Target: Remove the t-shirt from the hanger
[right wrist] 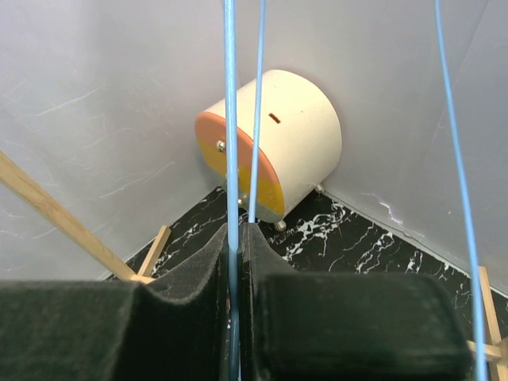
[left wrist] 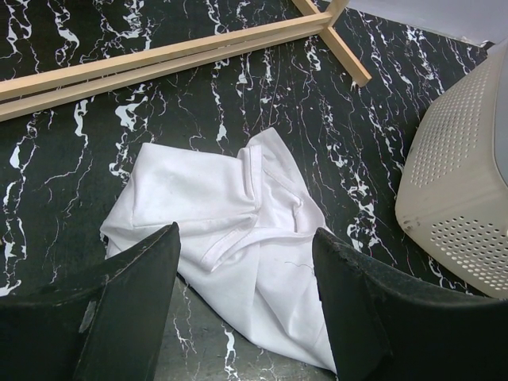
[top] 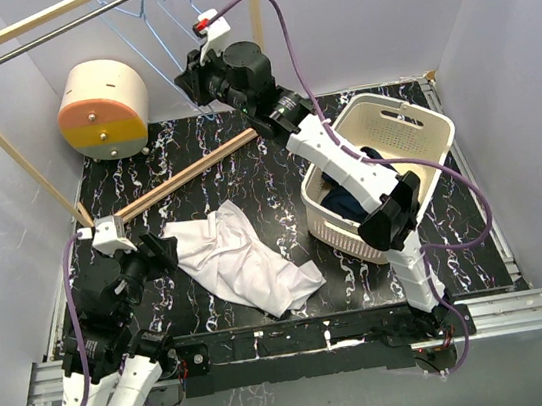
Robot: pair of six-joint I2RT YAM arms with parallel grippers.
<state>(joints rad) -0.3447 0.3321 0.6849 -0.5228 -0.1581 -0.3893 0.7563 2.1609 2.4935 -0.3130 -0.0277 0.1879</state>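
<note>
The white t-shirt (top: pixel 243 257) lies crumpled on the black marbled table, off the hanger; it fills the middle of the left wrist view (left wrist: pixel 238 238). The blue wire hanger (top: pixel 157 22) hangs from the rail at the back. My right gripper (top: pixel 195 75) is raised at the back and shut on one of the hanger's wires (right wrist: pixel 231 143), which runs between its pads. My left gripper (top: pixel 162 251) is open and empty, well above the table by the shirt's left edge (left wrist: pixel 246 254), its fingers (left wrist: pixel 135 286) apart over the cloth.
A cream laundry basket (top: pixel 411 123) with dark clothes stands at the right, also at the left wrist view's edge (left wrist: pixel 468 182). A cream and orange drum (top: pixel 104 107) sits back left. The wooden rack's rail (top: pixel 15 32) and base bar (top: pixel 187 179) cross the left side.
</note>
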